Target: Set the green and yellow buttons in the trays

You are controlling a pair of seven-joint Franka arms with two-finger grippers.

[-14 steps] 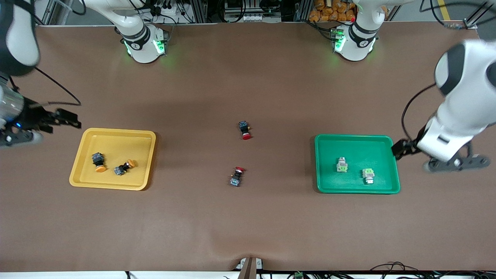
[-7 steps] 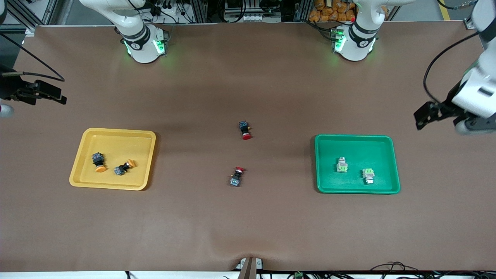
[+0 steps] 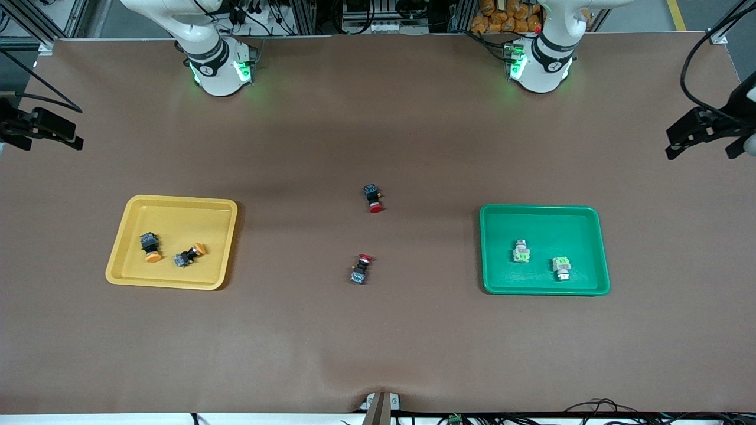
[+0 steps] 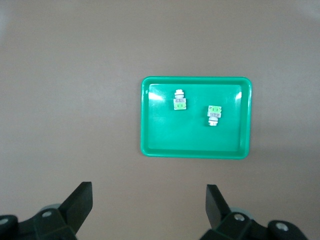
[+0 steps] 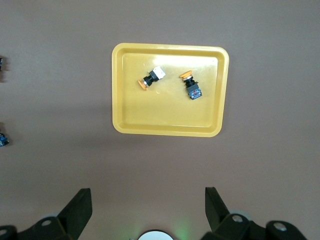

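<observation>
Both yellow buttons [image 3: 171, 252] lie in the yellow tray [image 3: 130, 206], both green buttons [image 3: 540, 260] in the green tray [image 3: 596, 215]; left tool [image 4: 149, 200] and right tool [image 5: 148, 200] gape empty high over the desk [image 3: 378, 342], so just park clear

1 high front overview; 2 wrist cameras straight down over green tray [image 4: 195, 150] and yellow tray [image 5: 167, 129].

Brown table cover [image 3: 378, 342]; cables, aluminium frames along robots' edge.
</observation>
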